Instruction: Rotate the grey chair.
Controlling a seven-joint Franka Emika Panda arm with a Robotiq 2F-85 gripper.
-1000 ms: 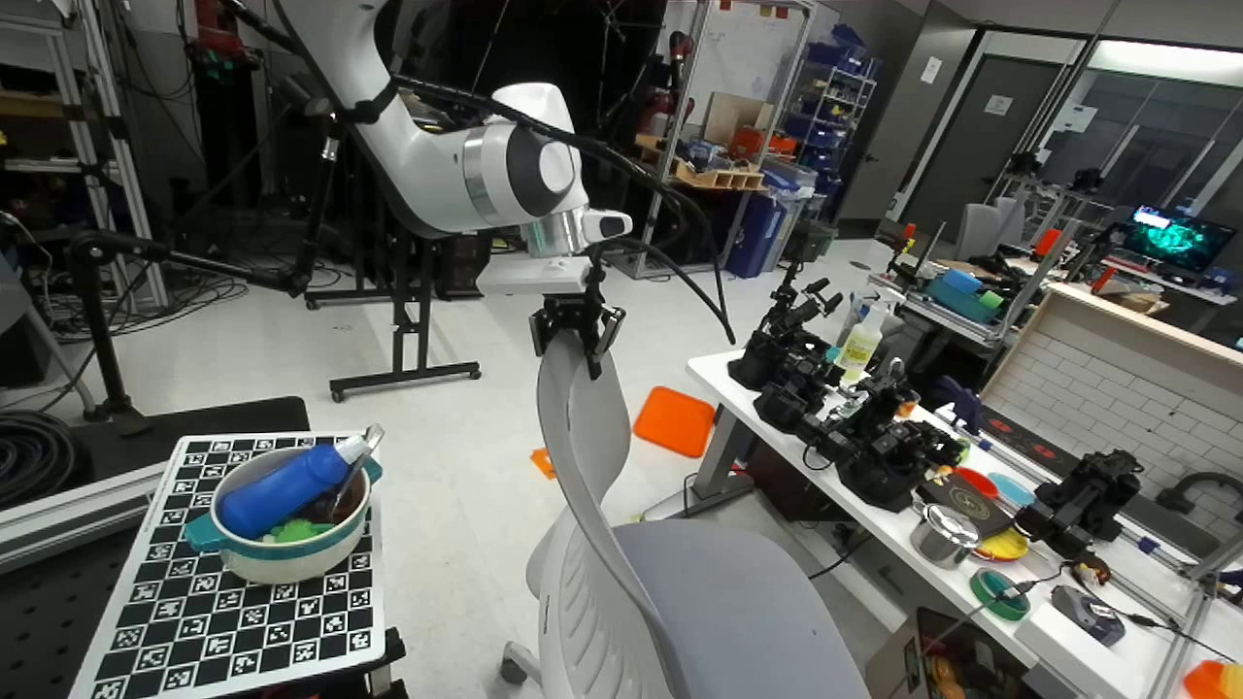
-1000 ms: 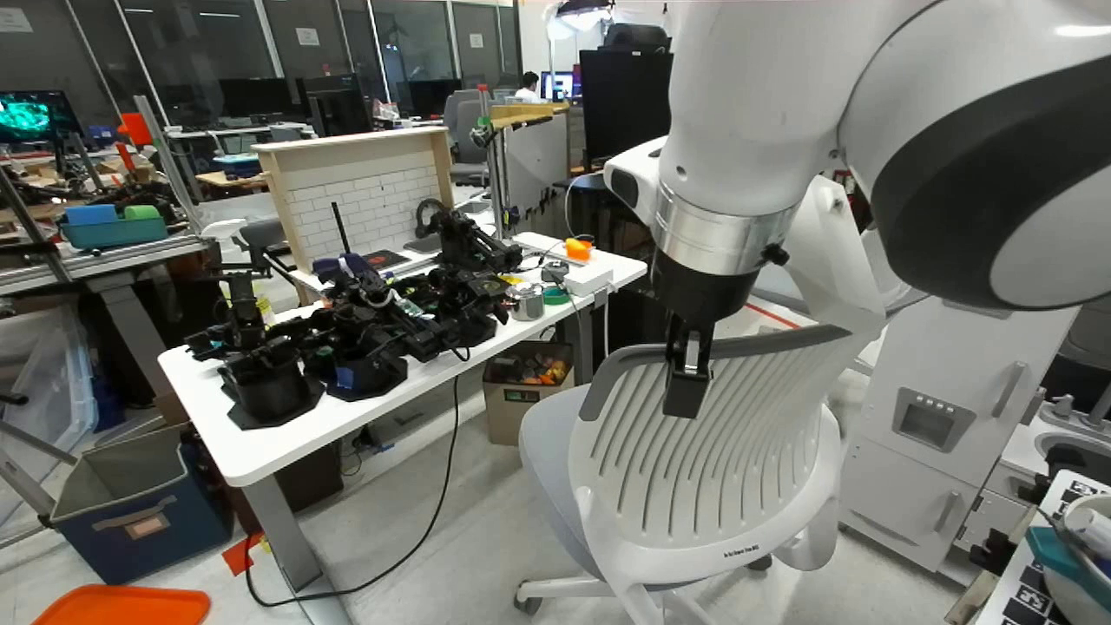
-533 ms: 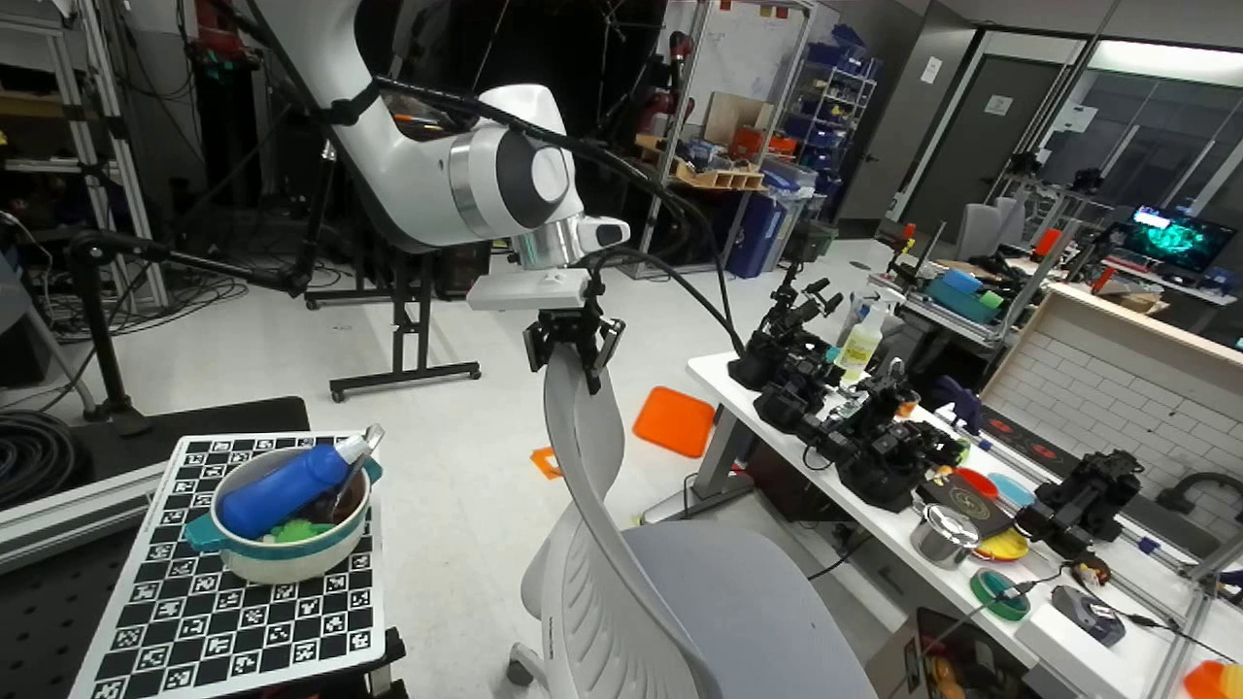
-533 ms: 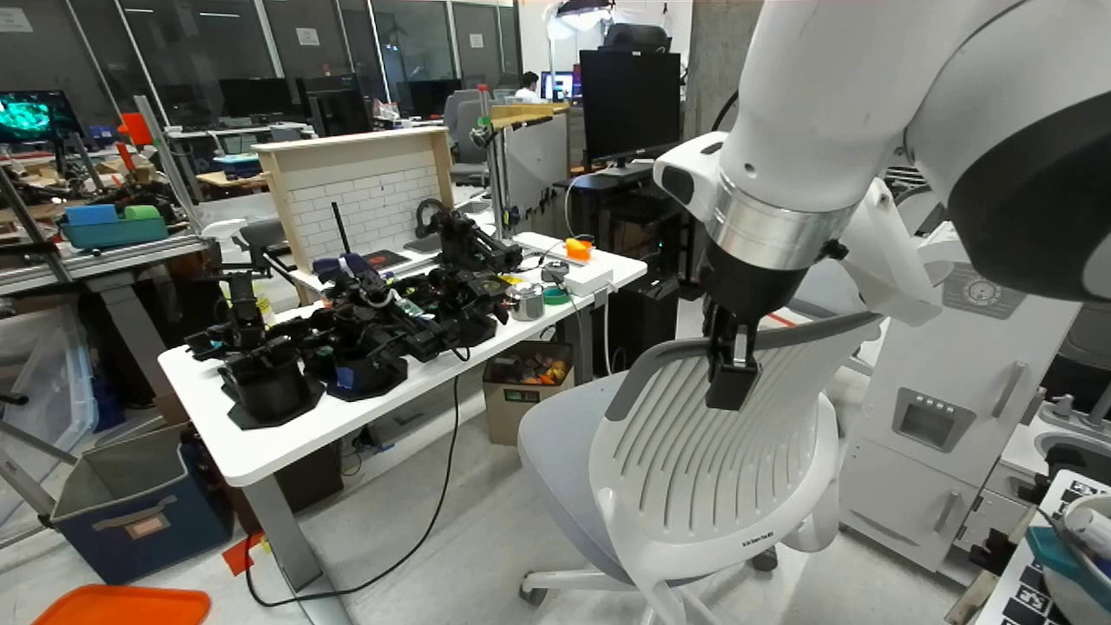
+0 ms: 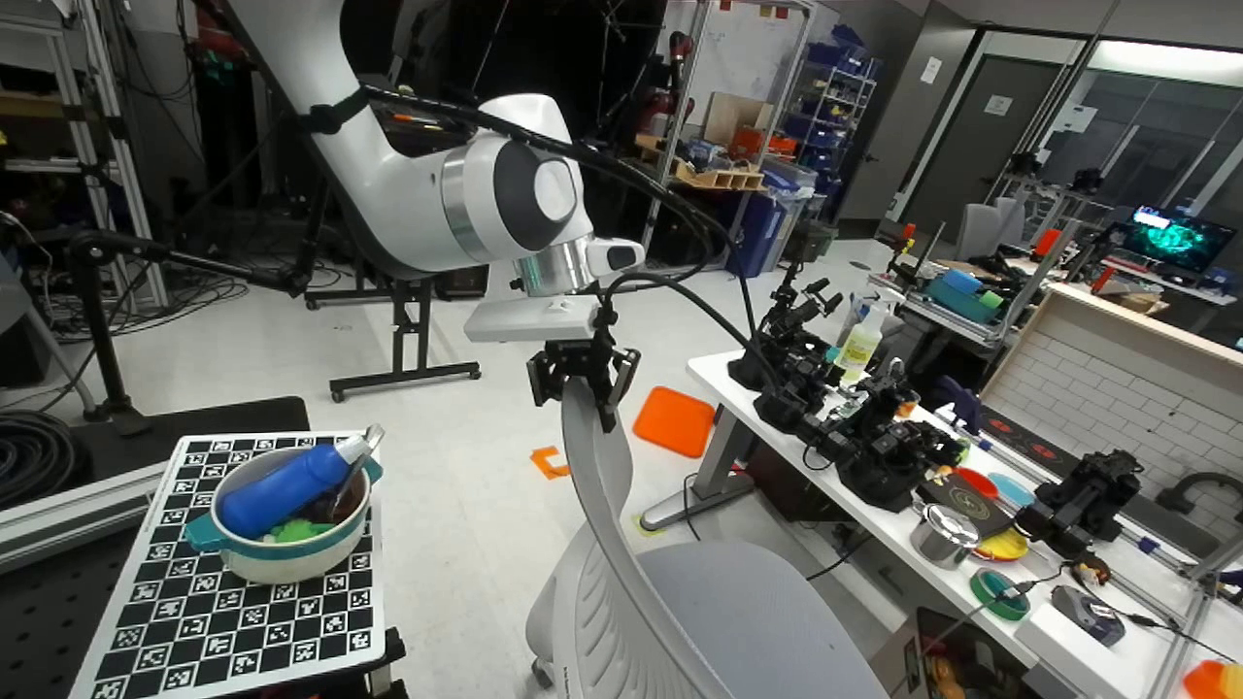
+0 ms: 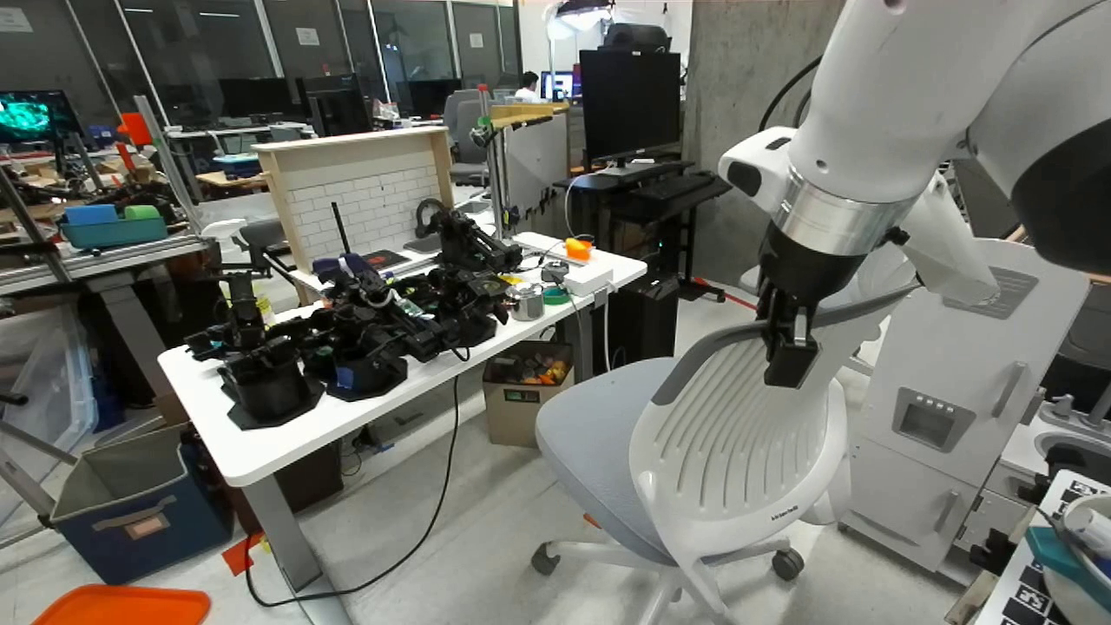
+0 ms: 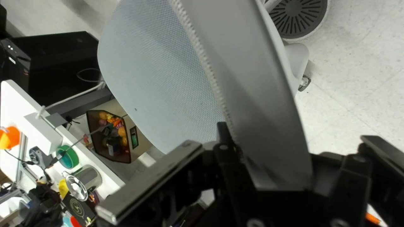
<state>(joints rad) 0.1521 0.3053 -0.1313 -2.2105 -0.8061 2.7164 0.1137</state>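
Observation:
The grey chair shows in both exterior views, with its light-grey slatted backrest (image 5: pixel 631 602) (image 6: pixel 738 443) and blue-grey seat (image 5: pixel 767 621) (image 6: pixel 599 443). In the wrist view the backrest rim (image 7: pixel 252 78) runs down between the fingers, with the seat (image 7: pixel 157 72) at left. My gripper (image 5: pixel 580 403) (image 6: pixel 788 365) (image 7: pixel 284 157) points down over the top rim, one finger on each side. It is opening slightly on the rim. The seat-side finger (image 7: pixel 230 164) touches the rim; the tip of the back-side finger is not clearly visible in the wrist view.
A white table (image 6: pixel 221 443) with several black robot arms (image 6: pixel 269 395) stands on the seat side of the chair. A white toy fridge (image 6: pixel 920 469) stands close by. A bowl (image 5: pixel 291 568) sits on a checkered board (image 5: pixel 126 641). A bin (image 6: pixel 521 417) stands under the table.
My gripper and the backrest have moved together, rightward in one exterior view and lower in the other. The chair has turned and its base has shifted on its wheels, showing more of the seat.

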